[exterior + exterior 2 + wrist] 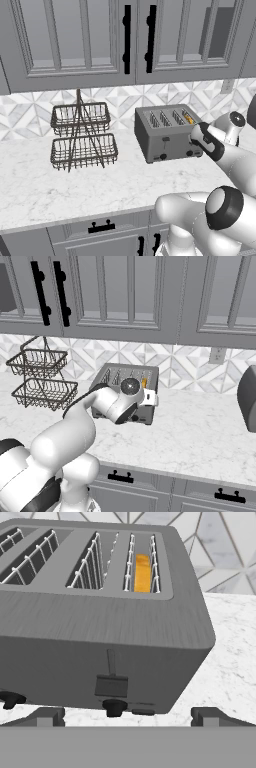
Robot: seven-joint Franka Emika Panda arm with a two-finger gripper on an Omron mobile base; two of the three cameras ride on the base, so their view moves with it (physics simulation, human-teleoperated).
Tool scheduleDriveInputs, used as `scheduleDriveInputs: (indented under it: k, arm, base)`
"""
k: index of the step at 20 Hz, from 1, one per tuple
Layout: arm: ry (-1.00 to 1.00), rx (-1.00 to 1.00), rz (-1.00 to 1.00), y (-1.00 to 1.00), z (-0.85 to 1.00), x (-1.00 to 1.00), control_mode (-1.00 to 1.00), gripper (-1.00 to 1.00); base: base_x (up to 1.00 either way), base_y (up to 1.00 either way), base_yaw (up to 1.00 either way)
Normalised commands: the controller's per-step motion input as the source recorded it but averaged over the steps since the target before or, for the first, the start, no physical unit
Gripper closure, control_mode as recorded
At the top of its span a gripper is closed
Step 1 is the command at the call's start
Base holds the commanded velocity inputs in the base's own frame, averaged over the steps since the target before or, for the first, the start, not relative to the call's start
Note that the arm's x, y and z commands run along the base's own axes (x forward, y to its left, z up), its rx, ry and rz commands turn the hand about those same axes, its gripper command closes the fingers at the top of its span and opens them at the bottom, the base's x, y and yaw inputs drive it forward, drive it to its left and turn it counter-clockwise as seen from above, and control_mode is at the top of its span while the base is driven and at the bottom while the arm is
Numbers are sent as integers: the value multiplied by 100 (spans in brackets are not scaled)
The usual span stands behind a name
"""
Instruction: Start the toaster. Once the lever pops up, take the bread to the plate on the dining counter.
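The dark grey toaster stands on the marble worktop against the tiled wall. The golden-orange bread sits low in its rightmost slot. My gripper hovers close in front of the toaster's right front face, open, its fingertips wide apart with nothing held. The toaster's lever lies straight ahead of the gripper, low on its track, above a black knob. The plate and the dining counter are out of view.
A two-tier wire basket stand stands left of the toaster. A dark appliance sits at the far right of the worktop. Grey upper cabinets hang overhead. A wall outlet is behind.
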Motion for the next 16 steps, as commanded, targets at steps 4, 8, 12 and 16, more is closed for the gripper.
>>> scheduleDriveInputs:
  k: [4, 8, 12, 16]
  arm:
    - [0, 0, 0, 0, 0, 0, -100, -100]
    - [0, 0, 0, 0, 0, 0, -100, -100]
    - [0, 0, 0, 0, 0, 0, -100, -100]
    - [0, 0, 0, 0, 0, 0, -100, -100]
  base:
    - [0, 0, 0]
    - [0, 0, 0]
    - [0, 0, 0]
    - [0, 0, 0]
